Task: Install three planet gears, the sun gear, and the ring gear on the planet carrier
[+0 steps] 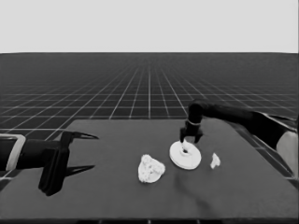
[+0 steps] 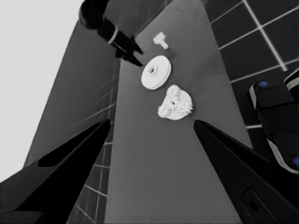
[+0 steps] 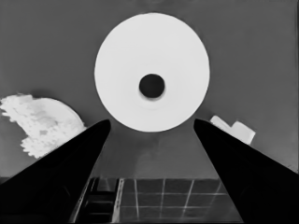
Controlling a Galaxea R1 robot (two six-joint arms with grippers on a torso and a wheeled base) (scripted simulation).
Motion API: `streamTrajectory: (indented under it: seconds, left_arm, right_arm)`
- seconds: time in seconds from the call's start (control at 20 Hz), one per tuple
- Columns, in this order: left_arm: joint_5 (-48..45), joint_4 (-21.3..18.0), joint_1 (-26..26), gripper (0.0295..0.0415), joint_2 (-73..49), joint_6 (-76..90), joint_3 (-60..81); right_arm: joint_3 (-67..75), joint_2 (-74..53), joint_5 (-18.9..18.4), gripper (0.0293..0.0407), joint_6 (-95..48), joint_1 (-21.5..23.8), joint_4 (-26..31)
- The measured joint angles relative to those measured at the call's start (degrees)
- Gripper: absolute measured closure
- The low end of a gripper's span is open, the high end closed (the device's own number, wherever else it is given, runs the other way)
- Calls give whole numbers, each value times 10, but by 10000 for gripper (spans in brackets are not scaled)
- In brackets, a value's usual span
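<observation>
I see white toothed gears [image 1: 151, 168] seated on the smaller round part; right gripper [image 1: 191, 138], fingers apart, over the uninstalled larger white round part [image 1: 185, 156].

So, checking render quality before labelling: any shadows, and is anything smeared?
Head view: a faint shadow trails from the larger round part toward the near edge. Right wrist view: the geared smaller round part has smeared teeth. Left wrist view: thin white piece blurred.
</observation>
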Motion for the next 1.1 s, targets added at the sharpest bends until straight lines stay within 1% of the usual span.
streamTrajectory:
  seconds: [0.1, 0.15, 0.2, 0.3, 0.6, 0.65, 0.7, 1.1]
  left_arm:
    - [0, 0, 0, 326, 0, 0, 0]
    - [0, 0, 0, 326, 0, 0, 0]
    - [0, 0, 0, 326, 0, 0, 0]
    - [0, 0, 0, 326, 0, 0, 0]
    - [0, 0, 0, 326, 0, 0, 0]
    - [0, 0, 0, 326, 0, 0, 0]
    - [0, 0, 0, 326, 0, 0, 0]
    - [0, 0, 0, 326, 0, 0, 0]
  right_arm:
    - [-20, 9, -1, 315, -5, -1, 1]
    - [-42, 19, 27, 315, -14, -38, -30]
    - [-63, 28, 45, 315, -23, -67, -46]
    - [-91, 40, 63, 315, -35, -91, -60]
    - [-107, 47, 73, 315, -42, -100, -66]
    - [-108, 46, 73, 344, -42, -100, -66]
    - [-108, 47, 73, 351, -42, -100, -66]
    - [-108, 47, 73, 351, -42, -100, -66]
